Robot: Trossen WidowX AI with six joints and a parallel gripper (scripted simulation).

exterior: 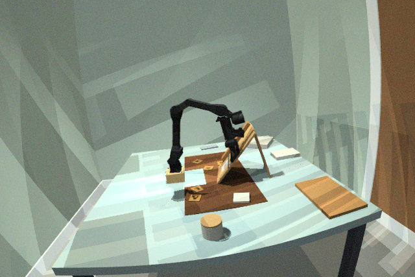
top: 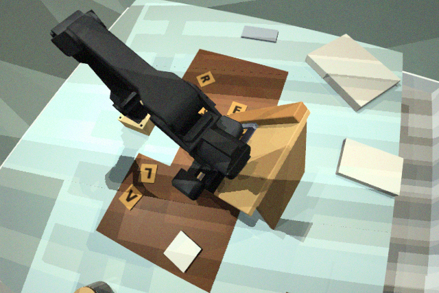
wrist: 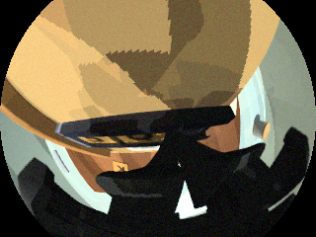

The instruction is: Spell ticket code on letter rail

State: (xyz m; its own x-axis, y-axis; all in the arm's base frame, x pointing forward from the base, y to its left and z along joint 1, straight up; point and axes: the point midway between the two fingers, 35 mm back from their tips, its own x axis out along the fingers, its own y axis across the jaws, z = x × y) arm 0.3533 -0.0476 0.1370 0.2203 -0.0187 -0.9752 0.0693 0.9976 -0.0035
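The tilted wooden board (top: 280,147) (wrist: 118,30) carries a dark rail (top: 251,130) (wrist: 69,129). At least two letter tiles (wrist: 94,139) sit in its left part in the wrist view; their letters are unclear. My gripper (exterior: 235,158) (wrist: 172,133) is shut and empty, its tips at the rail, hiding part of it. Loose tiles lie on the brown mat: R (top: 205,78) (exterior: 197,161), F (top: 236,108), K (wrist: 119,167), L (top: 148,173) (exterior: 196,188) and V (top: 130,196) (exterior: 194,197). A white patch (exterior: 225,167), perhaps the ticket, shows low on the board; its print is unreadable.
The brown mat (top: 159,226) (exterior: 207,208) also holds a white block (top: 182,251) (exterior: 241,197). A round wood-topped canister (exterior: 211,228) stands near the front edge. Pale slabs (top: 352,70) (top: 370,167) lie behind the board, a grey slab (top: 259,33) at the far side, and a wooden panel (exterior: 330,194) at right.
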